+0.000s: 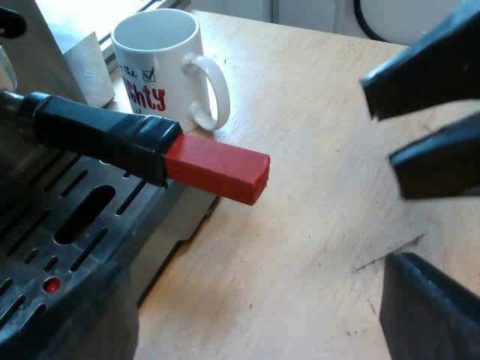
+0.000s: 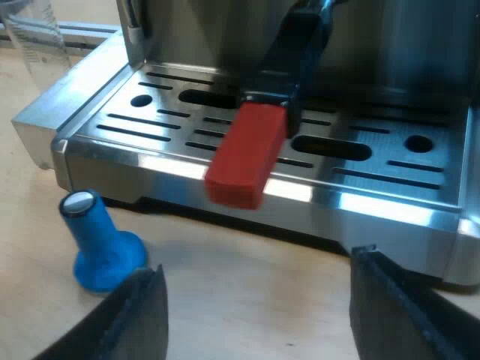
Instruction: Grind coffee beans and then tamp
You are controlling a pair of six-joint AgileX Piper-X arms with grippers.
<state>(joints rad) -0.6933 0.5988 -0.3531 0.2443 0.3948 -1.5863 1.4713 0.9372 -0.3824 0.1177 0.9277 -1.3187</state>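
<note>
The holder's dark handle [image 1: 97, 131] juts out from the espresso machine's front over the drip tray [image 1: 45, 225], and its red end [image 1: 217, 169] hangs past the tray's edge. My left gripper [image 1: 394, 217] is open over the bare wooden table, a short way off from the red end, with nothing in it. My right gripper [image 2: 259, 315] is open wide, low in front of the drip tray [image 2: 150, 161] and facing the red end [image 2: 247, 154]. A blue tamper [image 2: 97, 240] stands upright on the table near one right fingertip [image 2: 142, 307].
A white mug [image 1: 161, 64] with red and green print stands on the table beside the machine, handle towards the red end. A measuring glass [image 2: 37, 41] stands by the machine's corner. The light wooden table [image 1: 330, 150] stretches beyond the handle.
</note>
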